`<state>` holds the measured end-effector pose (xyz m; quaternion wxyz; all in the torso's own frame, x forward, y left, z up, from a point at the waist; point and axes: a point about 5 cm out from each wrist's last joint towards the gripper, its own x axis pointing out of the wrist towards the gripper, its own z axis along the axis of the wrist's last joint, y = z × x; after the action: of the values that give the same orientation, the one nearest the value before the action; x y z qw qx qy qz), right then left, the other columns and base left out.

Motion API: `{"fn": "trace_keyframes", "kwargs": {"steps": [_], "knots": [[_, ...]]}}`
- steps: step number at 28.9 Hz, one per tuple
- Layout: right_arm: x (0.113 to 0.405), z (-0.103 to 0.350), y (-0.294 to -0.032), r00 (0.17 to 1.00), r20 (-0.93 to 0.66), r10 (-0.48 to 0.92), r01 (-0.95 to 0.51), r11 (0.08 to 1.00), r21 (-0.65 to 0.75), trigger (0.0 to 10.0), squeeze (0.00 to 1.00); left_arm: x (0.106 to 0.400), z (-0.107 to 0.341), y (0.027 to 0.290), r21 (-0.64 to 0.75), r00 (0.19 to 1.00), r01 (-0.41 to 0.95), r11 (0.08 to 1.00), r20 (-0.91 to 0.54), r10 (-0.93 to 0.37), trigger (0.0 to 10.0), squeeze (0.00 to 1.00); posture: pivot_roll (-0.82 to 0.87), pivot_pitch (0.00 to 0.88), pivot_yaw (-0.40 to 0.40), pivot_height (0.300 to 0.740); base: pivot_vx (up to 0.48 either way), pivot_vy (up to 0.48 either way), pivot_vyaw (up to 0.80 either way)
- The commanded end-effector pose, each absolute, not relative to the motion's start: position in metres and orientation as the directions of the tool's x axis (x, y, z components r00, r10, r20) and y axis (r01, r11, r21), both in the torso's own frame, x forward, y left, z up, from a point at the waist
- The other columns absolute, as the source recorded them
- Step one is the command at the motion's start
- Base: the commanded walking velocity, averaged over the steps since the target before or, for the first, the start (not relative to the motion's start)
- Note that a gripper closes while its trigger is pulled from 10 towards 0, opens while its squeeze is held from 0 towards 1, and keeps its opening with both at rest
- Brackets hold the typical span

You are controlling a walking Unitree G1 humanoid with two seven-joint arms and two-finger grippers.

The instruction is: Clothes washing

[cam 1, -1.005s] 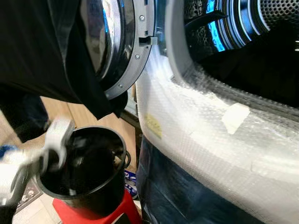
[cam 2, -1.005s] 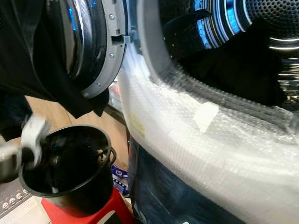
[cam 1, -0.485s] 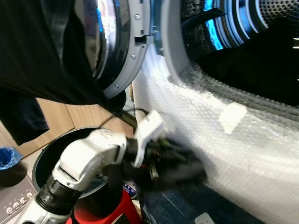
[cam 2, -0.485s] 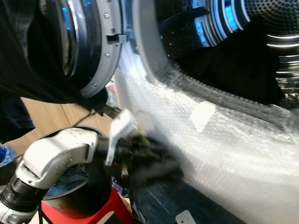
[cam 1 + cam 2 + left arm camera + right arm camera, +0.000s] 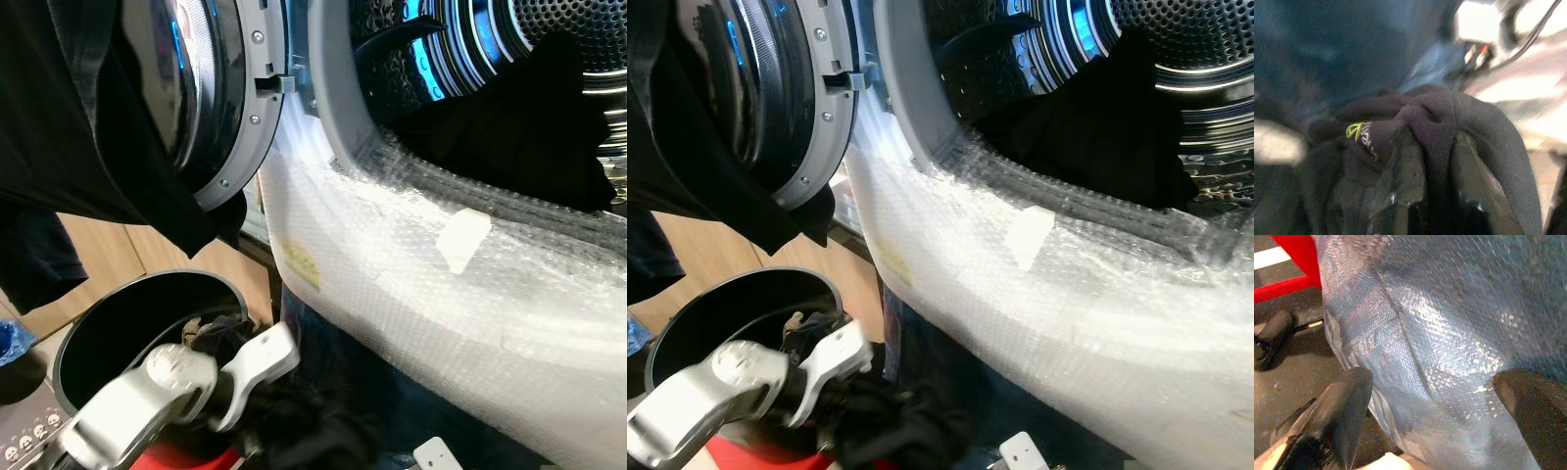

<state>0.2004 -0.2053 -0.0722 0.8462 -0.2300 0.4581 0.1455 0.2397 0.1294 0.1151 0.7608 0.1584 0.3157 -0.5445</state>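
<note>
The big washing machine (image 5: 411, 294) is wrapped in bubble wrap, with dark clothes in its drum (image 5: 1176, 59). Below its open door (image 5: 211, 98) stands a black bucket (image 5: 93, 328). Beside the bucket, the left gripper (image 5: 1432, 196) pinches a dark garment (image 5: 1449, 122). The right gripper (image 5: 1435, 411) is spread wide near the wrap.

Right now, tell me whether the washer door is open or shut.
Open. The washer door is swung aside to the left, exposing the drum with dark clothing inside.
</note>
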Motion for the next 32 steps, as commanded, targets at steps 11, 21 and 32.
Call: {"fn": "trace_keyframes", "kwargs": {"steps": [11, 21, 32], "knots": [[0.248, -0.022, -0.237, 0.692, -0.682, 0.239, -0.491, 0.848, -0.201, 10.0, 0.00, 0.233, 0.084, 0.122, -0.020, 0.207, 0.947, 0.321, -0.726, -0.655, 0.0, 0.00, 0.20, 0.000, -0.017, 0.740, 0.000, 0.000, 0.00], [0.245, -0.001, -0.252, 0.649, -0.632, 0.423, -0.633, 0.762, -0.140, 10.0, 0.00, 0.249, 0.099, 0.116, 0.040, 0.257, 0.950, 0.310, -0.664, -0.702, 0.0, 0.00, 0.17, 0.000, -0.013, 0.740, 0.000, 0.000, 0.00], [0.203, -0.011, -0.229, 0.307, -0.684, 0.662, -0.881, 0.469, 0.058, 10.0, 0.00, 0.247, 0.100, 0.123, 0.012, 0.258, 0.943, 0.333, -0.659, -0.707, 0.0, 0.00, 0.18, 0.000, -0.014, 0.740, 0.000, 0.000, 0.00]]}}
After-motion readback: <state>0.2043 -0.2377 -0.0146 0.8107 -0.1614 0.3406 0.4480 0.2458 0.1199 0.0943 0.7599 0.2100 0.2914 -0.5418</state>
